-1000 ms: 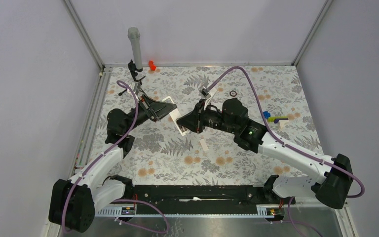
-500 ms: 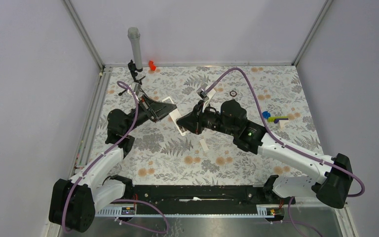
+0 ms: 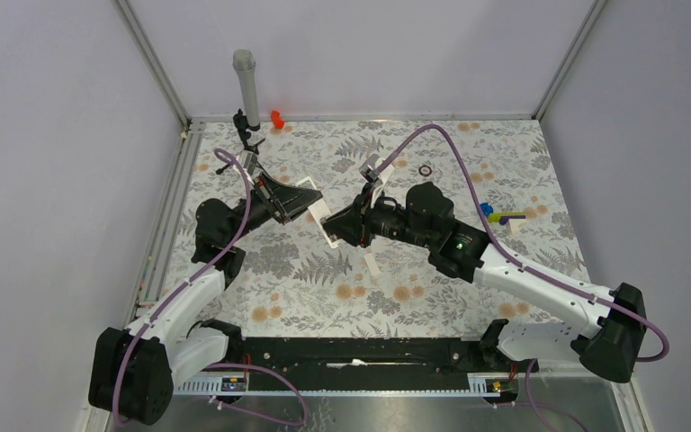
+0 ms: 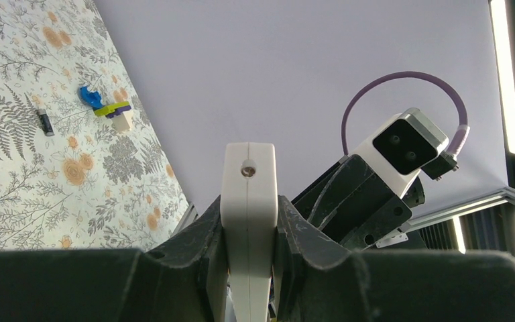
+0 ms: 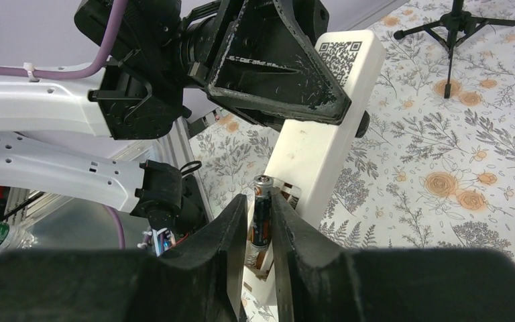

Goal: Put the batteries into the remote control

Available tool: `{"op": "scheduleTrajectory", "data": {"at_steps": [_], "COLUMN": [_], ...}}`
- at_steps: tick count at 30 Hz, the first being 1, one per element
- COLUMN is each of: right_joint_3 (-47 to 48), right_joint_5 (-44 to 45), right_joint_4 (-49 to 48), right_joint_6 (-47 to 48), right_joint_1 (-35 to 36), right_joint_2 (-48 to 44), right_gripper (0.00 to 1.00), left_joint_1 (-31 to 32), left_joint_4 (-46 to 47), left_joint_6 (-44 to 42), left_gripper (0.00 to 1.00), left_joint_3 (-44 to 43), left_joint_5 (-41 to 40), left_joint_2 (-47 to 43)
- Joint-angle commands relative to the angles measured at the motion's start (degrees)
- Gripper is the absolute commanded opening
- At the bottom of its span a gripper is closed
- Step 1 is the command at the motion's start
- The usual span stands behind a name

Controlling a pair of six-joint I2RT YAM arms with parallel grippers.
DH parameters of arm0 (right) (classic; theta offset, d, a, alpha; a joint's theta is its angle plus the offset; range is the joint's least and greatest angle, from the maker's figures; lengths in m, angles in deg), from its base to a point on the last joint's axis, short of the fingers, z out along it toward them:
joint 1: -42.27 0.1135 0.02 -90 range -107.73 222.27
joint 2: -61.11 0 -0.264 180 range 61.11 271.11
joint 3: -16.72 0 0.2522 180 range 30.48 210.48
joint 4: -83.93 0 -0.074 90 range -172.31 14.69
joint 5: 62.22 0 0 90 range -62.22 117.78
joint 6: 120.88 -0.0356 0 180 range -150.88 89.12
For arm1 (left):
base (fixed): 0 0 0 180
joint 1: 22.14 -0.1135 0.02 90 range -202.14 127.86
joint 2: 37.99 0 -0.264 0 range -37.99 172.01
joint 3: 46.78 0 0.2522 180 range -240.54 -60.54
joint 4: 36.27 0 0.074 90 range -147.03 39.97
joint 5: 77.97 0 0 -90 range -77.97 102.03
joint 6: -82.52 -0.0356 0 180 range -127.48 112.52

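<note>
The left gripper (image 3: pixel 290 200) was clamped on the remote control (image 5: pixel 322 127), left of the middle of the table (image 3: pixel 414 306). Just right of it, the right gripper (image 5: pixel 260 201) had its opening fingers around a battery (image 5: pixel 262 213) at the remote's open compartment. Farther right, a second battery (image 4: pixel 44 122) lay near a blue-and-yellow toy (image 4: pixel 107 107).

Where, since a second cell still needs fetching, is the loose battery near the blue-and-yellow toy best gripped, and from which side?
Probably around the middle of the loose battery, coming straight down and closing across its width. It lies flat on the table, apart from the toy piece, so both long sides look free.
</note>
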Motion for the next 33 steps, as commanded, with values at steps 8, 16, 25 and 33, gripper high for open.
{"op": "scheduleTrajectory", "data": {"at_steps": [8, 16, 25, 33], "right_joint_3": [3.6, 3.6, 5.6, 8.2], "right_joint_5": [1.7, 3.0, 3.6, 17.1], "right_joint_4": [1.5, 2.7, 1.6, 7.3], "right_joint_6": [-1.1, -1.9, -3.0, -15.5], "right_joint_1": [0.2, 0.2, 0.2, 0.2], "right_joint_2": [1.6, 0.5, -1.8, -3.7], "right_gripper": [0.29, 0.25, 0.44, 0.73], "left_joint_1": [0.2, 0.2, 0.2, 0.2], "left_joint_4": [3.7, 2.6, 1.7, 2.6], "left_joint_6": [0.5, -0.7, -3.8, -7.9], "left_gripper": [0.00, 0.00, 0.00, 0.00], "left_joint_3": [-2.7, -3.0, -3.0, -3.6], "left_joint_5": [0.0, -0.3, -1.4, -3.8], "left_joint_2": [-1.9, -2.0, -2.6, -2.6]}}
